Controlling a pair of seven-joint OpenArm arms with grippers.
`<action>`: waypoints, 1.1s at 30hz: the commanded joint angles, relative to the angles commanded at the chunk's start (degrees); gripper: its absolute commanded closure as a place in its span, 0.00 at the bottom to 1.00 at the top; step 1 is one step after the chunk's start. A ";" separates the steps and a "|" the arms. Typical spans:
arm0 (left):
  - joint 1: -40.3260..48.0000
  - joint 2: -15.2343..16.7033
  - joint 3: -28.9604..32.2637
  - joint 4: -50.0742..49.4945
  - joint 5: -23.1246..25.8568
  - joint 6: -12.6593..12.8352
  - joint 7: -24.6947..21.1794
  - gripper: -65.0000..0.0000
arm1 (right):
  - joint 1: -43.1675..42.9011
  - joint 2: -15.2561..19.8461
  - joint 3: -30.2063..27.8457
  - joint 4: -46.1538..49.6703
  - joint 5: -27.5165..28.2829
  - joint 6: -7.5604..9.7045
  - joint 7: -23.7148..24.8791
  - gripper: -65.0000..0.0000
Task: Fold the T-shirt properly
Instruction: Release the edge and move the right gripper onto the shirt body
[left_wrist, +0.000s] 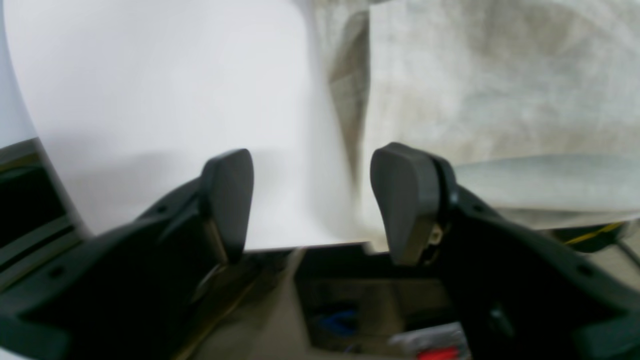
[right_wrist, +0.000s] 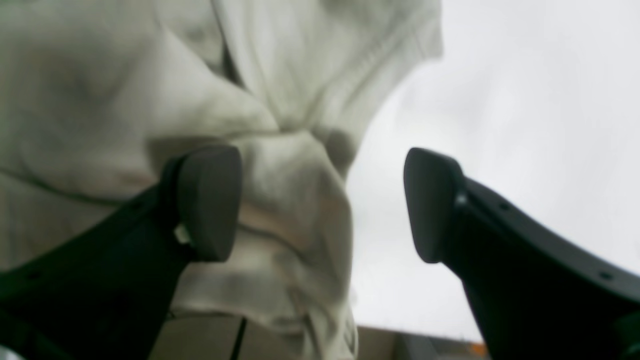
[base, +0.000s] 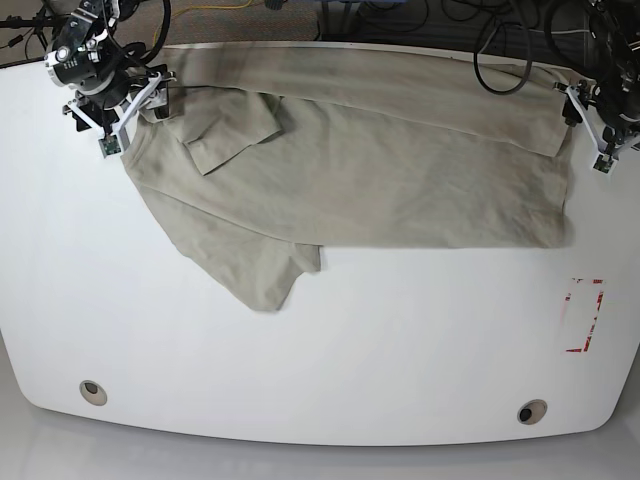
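The T-shirt lies spread over the upper half of the white table in the base view. Its long body reaches from the upper left to the right side of the frame, where its edge ends in a rather straight vertical line. One sleeve is folded back onto the body near the upper left. Another part of the cloth hangs down toward the middle left as a pointed flap. The fabric is light khaki and has soft wrinkles.

The right gripper is at the upper left of the base view, at the corner of the cloth. In the right wrist view the right gripper has its two dark fingers spread apart. A bunched fold of the T-shirt lies between them and just beside the left finger; whether it touches the pad is not clear, because the picture is blurred.

The left gripper is at the upper right of the base view, just beside the right edge of the cloth. In the left wrist view the left gripper is also spread, and nothing is between its fingers. There the T-shirt fills the upper right of the frame, and the bare table fills the upper left.

A small red mark is on the table at the right side, well apart from the cloth.
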 joint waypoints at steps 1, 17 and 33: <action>-0.53 0.00 0.00 0.00 0.35 0.00 0.00 0.41 | 0.62 -0.26 -0.35 0.00 1.76 0.00 0.00 0.26; -1.23 0.00 0.18 -0.18 4.31 0.00 -0.26 0.41 | 6.59 -3.08 -8.18 -1.32 2.90 -0.04 -2.81 0.26; -1.14 0.00 0.26 -0.35 4.31 0.00 -0.26 0.41 | 7.82 -2.81 -15.56 -5.80 -5.63 -0.22 2.55 0.26</action>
